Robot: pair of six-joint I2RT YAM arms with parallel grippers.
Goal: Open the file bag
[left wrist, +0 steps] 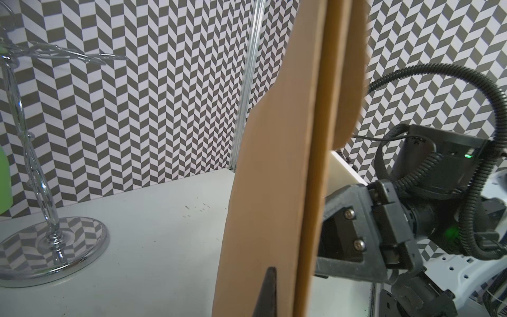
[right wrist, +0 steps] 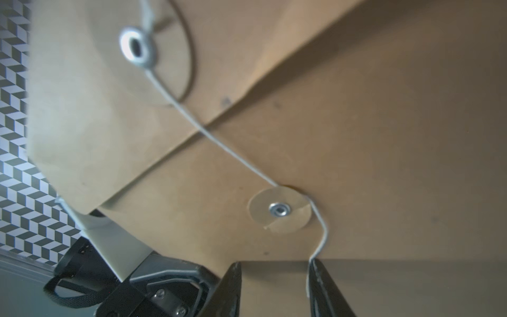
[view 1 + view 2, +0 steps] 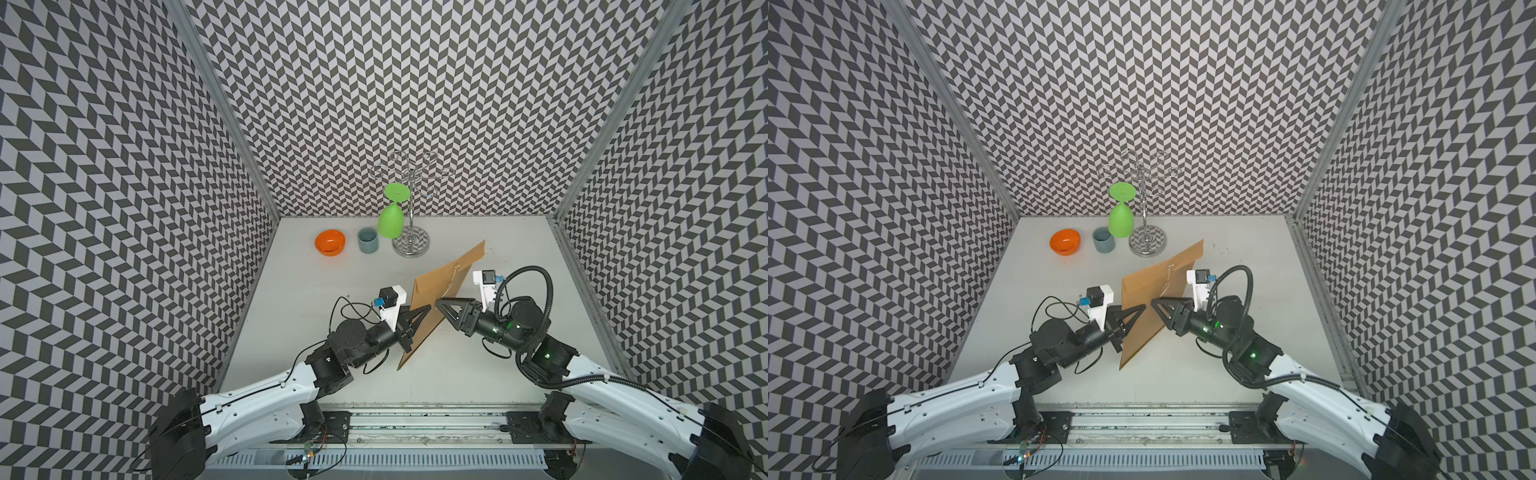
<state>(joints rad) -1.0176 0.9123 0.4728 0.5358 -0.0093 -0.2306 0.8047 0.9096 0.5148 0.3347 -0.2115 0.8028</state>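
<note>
The bag (image 3: 436, 282), flat stiff brown kraft paper, is held up above the matte white desk (image 3: 324, 299), in front of the chrome wire rack (image 3: 410, 216). The left pincer (image 3: 426, 311) is clenched on the bag's edge. A thin pale string (image 2: 227, 148) runs from the flap's metal eyelet (image 2: 137, 46) past the round paper button (image 2: 279, 210). The right pincer (image 2: 274, 263) is released, and the string lies against one finger.
</note>
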